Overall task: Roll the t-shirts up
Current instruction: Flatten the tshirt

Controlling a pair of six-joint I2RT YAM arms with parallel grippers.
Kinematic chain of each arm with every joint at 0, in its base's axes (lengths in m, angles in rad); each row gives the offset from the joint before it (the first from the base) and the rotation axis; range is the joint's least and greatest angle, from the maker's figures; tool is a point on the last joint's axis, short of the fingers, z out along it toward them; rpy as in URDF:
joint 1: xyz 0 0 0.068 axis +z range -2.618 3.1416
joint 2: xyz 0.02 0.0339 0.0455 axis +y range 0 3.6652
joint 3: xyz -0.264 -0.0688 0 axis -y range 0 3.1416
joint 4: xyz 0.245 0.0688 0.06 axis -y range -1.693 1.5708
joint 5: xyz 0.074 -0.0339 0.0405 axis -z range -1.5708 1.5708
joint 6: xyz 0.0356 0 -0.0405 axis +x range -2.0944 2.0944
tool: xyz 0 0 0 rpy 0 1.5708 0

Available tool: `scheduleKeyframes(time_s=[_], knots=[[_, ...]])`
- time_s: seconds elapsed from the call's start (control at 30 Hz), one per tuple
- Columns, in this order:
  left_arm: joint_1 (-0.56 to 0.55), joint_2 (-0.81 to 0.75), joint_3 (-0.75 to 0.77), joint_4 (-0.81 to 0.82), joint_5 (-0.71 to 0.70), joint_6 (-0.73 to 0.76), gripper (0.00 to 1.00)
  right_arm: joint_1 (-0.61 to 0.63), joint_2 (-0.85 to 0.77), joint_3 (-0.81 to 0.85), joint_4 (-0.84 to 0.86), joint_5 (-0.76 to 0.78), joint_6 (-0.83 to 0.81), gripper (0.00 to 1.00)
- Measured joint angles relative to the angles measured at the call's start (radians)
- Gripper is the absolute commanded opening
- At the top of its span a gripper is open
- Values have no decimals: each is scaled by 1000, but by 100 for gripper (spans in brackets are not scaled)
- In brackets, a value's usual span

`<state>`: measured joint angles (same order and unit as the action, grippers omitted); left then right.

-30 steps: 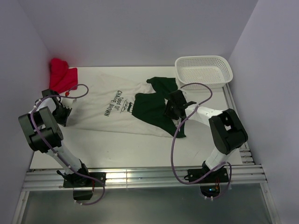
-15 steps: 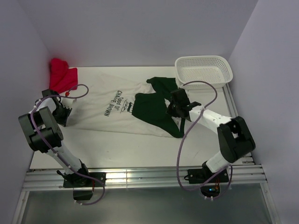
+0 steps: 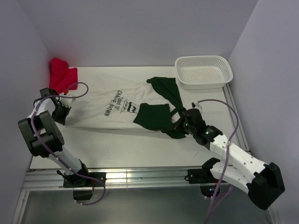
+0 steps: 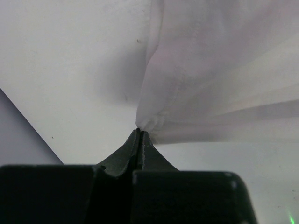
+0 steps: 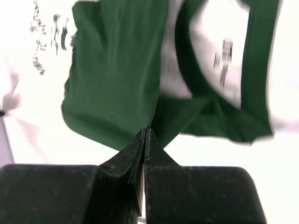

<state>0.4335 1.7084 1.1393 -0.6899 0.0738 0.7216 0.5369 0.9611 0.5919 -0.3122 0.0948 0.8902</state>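
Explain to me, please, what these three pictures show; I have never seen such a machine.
Two robot arms stand at the near edge of the table: left arm and right arm. One picture looks down from above and behind them; the other two come from wrist cameras. On it lie a white shirt with green sleeves and collar, a red cloth and a basket. The left jaws are shut on the white shirt's edge; the right jaws on a green sleeve.

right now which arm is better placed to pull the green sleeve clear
Right: the right gripper is shut on an edge of the green sleeve. The left gripper pinches a far-left corner of the off-white t-shirt, likely anchoring it.
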Motion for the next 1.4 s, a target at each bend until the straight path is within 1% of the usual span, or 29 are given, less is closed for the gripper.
scheduleKeyframes(time_s=[0.13,0.2,0.27,0.37,0.5,0.57,0.63,0.77,0.9,0.93,0.97,1.0,1.03,1.07,1.1,1.17,1.2,1.3,1.4], knots=[[0,-40,-29,-4,0,13,0,127,-166,-112,-56,46,119,0],[0,-53,-41,-4,0,26,0,195,-216,-147,-88,66,185,0],[2,-62,-54,-4,-1,41,0,292,-244,-177,-115,100,260,0],[8,-66,-69,-4,-2,61,0,420,-221,-190,-148,136,364,0],[23,-69,-77,-8,-4,90,0,572,-86,-172,-182,187,484,0],[32,-74,-86,-7,-9,106,0,620,-5,-157,-199,200,531,0],[38,-76,-95,-8,-14,117,0,654,34,-151,-213,211,572,0],[42,-76,-108,-9,-27,133,0,715,38,-150,-248,227,657,0],[42,-75,-109,-8,-31,134,0,766,-14,-150,-300,237,736,0],[42,-75,-109,-8,-31,134,2,777,-32,-151,-312,239,757,1],[42,-75,-108,-8,-31,134,4,793,-48,-152,-325,243,780,8],[42,-75,-109,-8,-31,135,8,806,-56,-155,-329,245,801,22],[42,-75,-109,-10,-30,136,10,820,-61,-160,-330,245,822,28],[43,-74,-108,-11,-30,138,13,834,-61,-167,-334,243,834,37],[43,-73,-108,-11,-31,140,19,845,-56,-174,-336,238,845,43],[44,-69,-108,-11,-32,149,24,857,-33,-175,-352,237,861,49],[45,-67,-108,-11,-34,151,28,861,-24,-173,-364,240,869,54],[48,-66,-103,-18,-34,154,29,861,-34,-143,-428,273,883,57],[51,-66,-82,-33,-31,153,29,856,-97,-78,-503,332,890,57]])
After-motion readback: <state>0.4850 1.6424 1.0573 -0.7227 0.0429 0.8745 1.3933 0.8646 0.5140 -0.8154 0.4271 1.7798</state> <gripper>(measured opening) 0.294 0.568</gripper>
